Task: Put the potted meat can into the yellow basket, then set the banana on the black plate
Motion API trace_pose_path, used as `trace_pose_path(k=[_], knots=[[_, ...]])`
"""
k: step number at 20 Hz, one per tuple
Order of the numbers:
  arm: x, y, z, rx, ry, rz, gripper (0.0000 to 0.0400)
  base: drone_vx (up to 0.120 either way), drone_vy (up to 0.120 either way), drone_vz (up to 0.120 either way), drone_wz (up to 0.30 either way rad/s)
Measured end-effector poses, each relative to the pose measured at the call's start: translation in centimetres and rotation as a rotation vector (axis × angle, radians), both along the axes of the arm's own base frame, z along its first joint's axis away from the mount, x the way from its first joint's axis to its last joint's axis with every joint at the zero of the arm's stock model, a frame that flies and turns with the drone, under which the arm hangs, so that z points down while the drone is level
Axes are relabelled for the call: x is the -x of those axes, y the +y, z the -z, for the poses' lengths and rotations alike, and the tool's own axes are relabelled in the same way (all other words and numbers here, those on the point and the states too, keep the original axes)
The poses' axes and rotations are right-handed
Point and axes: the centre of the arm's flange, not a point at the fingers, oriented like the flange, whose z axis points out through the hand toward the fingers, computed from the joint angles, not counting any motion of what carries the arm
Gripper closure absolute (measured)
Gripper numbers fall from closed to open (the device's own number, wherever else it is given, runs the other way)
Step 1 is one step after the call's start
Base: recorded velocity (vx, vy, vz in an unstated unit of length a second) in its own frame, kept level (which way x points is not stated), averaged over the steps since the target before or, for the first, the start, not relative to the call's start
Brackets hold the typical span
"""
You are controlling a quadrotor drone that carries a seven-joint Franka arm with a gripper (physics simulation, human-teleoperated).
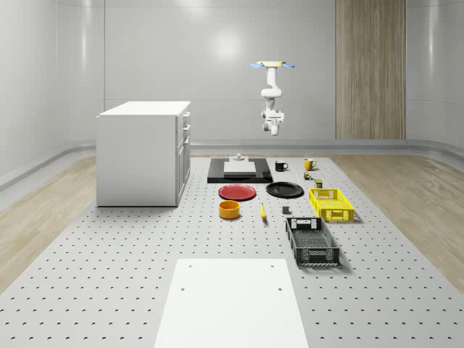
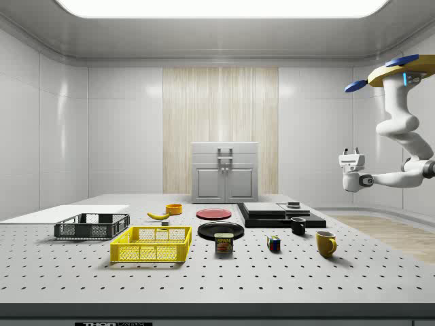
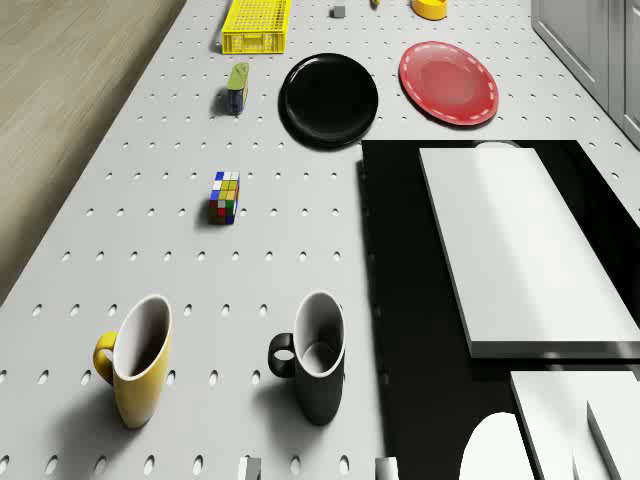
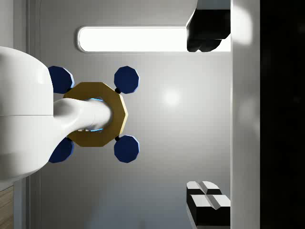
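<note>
The potted meat can point(image 2: 224, 243) stands on the perforated table between the black plate point(image 2: 220, 229) and the yellow basket point(image 2: 151, 244); it is also in the drone view point(image 3: 237, 87). The banana point(image 2: 158, 216) lies near an orange bowl point(image 2: 174, 208). The drone point(image 2: 401, 68) hovers high over the table's far end, by the mugs and the black slab. My gripper point(image 2: 351, 152) hangs in mid-air on the folded arm, pointing upward, far from the can. In the wrist view the gripper point(image 4: 207, 119) is open with nothing between its fingers.
A black slab point(image 3: 400, 300) carries a white block point(image 3: 520, 250). Near it stand a black mug point(image 3: 315, 355), a yellow mug point(image 3: 135, 360) and a Rubik's cube point(image 3: 224, 197). A red plate point(image 3: 448, 82), a black basket point(image 1: 312, 241) and a white cabinet point(image 1: 143, 152) also stand on the table.
</note>
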Motion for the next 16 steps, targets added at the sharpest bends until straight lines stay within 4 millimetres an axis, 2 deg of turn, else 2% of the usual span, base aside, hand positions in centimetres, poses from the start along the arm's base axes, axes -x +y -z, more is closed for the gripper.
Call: trace_pose_path(k=[7, 9, 16], knots=[[0.3, 0.0, -5.0, 0.0, -0.006, 0.0, 0.0, 0.0, 0.0, 0.0, 0.0], [0.3, 0.0, -6.1, 0.0, -0.007, 0.0, 0.0, 0.02, 0.12, 0.0, 0.0], [0.1, 0.0, -8.5, 0.0, -0.013, 0.0, 0.0, 0.12, 0.12, 0.0, 0.0]])
